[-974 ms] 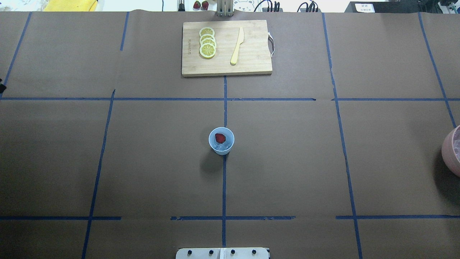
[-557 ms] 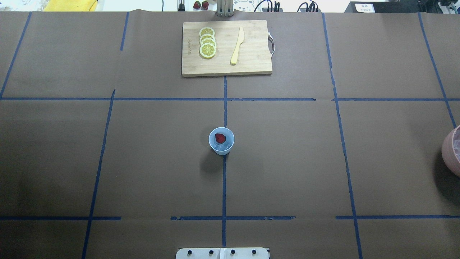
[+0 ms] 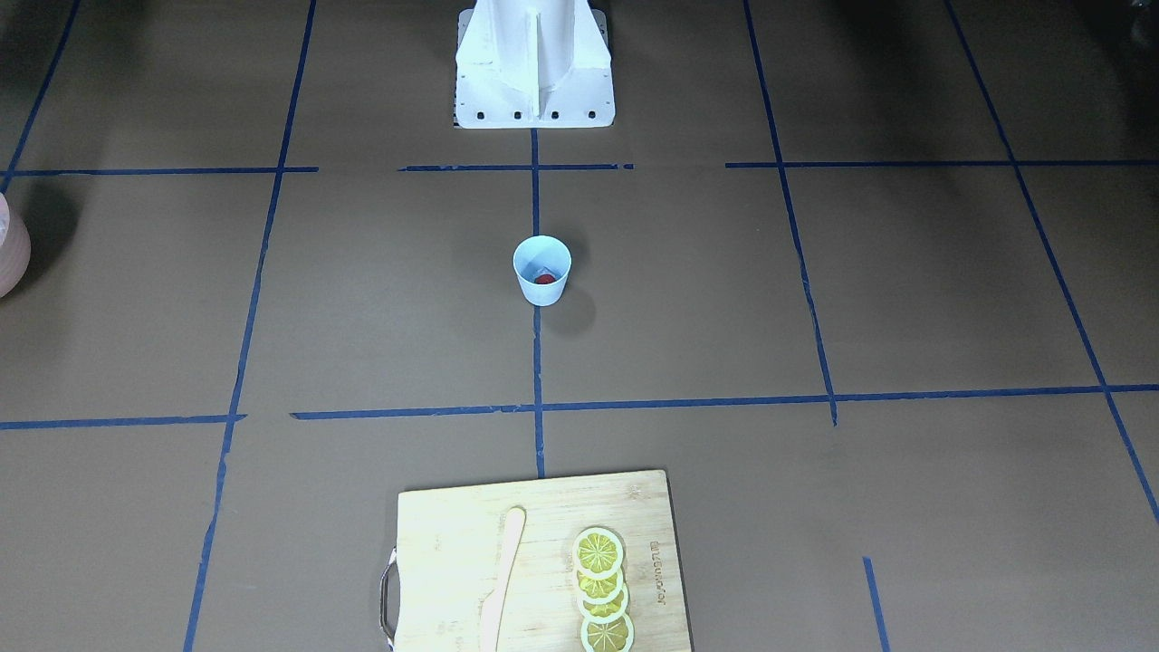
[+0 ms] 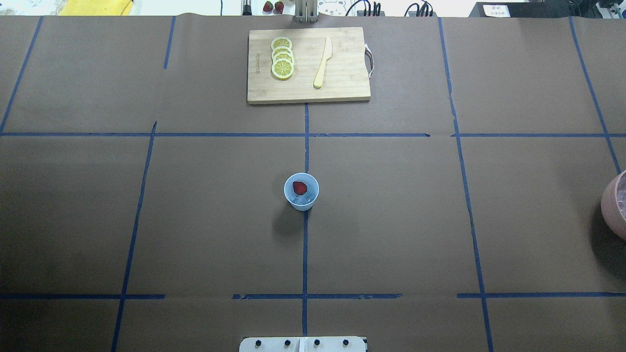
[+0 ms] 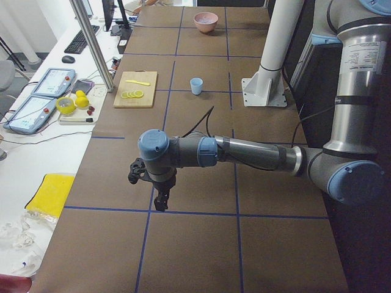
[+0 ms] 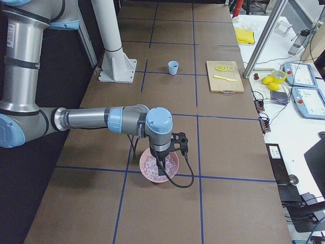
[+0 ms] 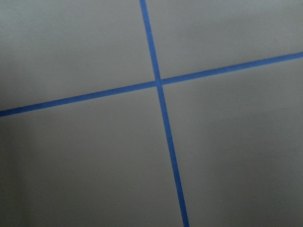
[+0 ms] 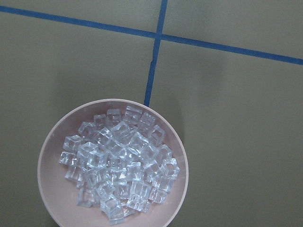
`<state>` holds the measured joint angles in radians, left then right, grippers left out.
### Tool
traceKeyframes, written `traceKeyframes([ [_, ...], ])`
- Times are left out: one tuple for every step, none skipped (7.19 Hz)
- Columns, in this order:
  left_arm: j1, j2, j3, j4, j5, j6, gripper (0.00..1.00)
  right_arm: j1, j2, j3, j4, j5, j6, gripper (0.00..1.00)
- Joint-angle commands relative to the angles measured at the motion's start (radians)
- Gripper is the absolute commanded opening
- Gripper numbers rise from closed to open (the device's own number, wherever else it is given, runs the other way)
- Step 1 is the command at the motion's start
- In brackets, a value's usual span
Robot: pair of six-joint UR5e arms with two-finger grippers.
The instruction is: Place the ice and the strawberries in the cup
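The light blue cup stands upright at the table's middle, also seen in the front-facing view as the cup. Inside it lie a red strawberry and a pale ice cube. My left gripper hangs far from the cup over a tape cross near the table's left end; I cannot tell its state. My right gripper hovers over the pink bowl of ice cubes; I cannot tell its state either. Neither wrist view shows fingers.
A wooden cutting board at the far middle carries lemon slices and a pale knife. The pink bowl sits at the right edge. Two strawberries lie beyond the far edge. The robot base stands at the near side.
A dark bit of the left arm at the overhead view's left edge has slipped out of sight. The cup and its contents have not moved.
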<state>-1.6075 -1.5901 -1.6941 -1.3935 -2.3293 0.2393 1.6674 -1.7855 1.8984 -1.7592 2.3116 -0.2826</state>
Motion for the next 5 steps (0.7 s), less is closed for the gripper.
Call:
traceKeyframes([
  [-0.003,0.007,0.007,-0.019,0.033,0.000,1.00,0.000,0.000,0.010,0.000,0.000,0.000,1.00],
  [-0.003,0.006,-0.002,-0.021,0.031,0.000,1.00,0.000,0.000,0.011,0.001,0.000,0.000,1.00],
  [-0.003,0.004,-0.007,-0.021,0.031,0.000,1.00,0.000,0.000,0.010,0.000,0.000,0.002,1.00],
  [-0.003,0.004,-0.006,-0.021,0.031,-0.001,1.00,0.000,0.000,0.010,0.000,0.002,0.002,1.00],
  [-0.003,0.004,-0.006,-0.021,0.031,-0.001,1.00,0.000,0.000,0.010,0.000,0.002,0.002,1.00],
])
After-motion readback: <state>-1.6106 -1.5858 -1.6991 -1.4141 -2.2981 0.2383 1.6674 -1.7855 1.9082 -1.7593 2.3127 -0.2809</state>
